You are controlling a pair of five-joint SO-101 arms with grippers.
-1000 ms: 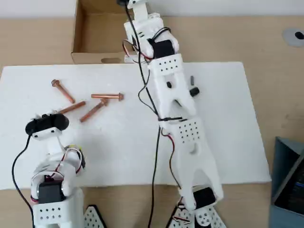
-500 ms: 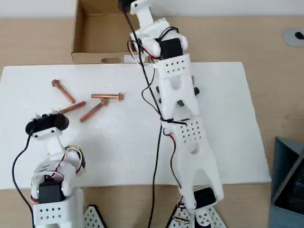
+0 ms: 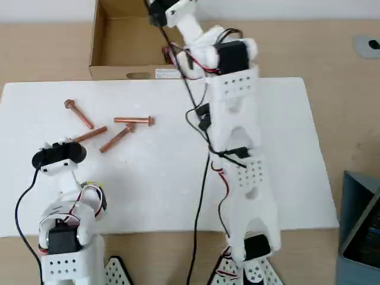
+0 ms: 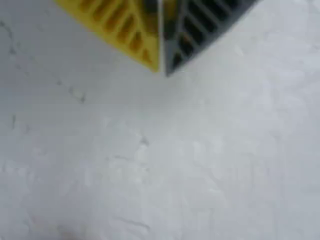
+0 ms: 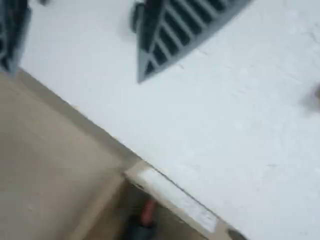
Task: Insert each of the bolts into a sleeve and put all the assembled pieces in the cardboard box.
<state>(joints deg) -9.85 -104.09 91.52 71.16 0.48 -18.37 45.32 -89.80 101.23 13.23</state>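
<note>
Several copper bolts lie loose on the left of the white mat (image 3: 148,184): one (image 3: 78,113) far left, one (image 3: 133,120) in the middle, and two crossing (image 3: 91,134) (image 3: 116,138). The cardboard box (image 3: 98,41) stands beyond the mat's far edge. My right arm (image 3: 234,113) stretches up to the box's near right corner. Its gripper (image 5: 74,74) is open over the mat's edge, with nothing between its fingers. Inside the box wall (image 5: 170,192) lies a copper-and-black piece (image 5: 145,215). My left gripper (image 4: 161,70) is shut and empty, tip close to the mat.
The left arm (image 3: 59,157) stands folded at the near left, just short of the bolts. A blue-grey bin (image 3: 359,225) sits off the mat at the right. A small dark object (image 5: 136,16) lies on the mat beside the right finger.
The right arm's upper part has swung to the right and now hides the black sleeves seen earlier on the mat. The left arm and the bolts have not moved.
</note>
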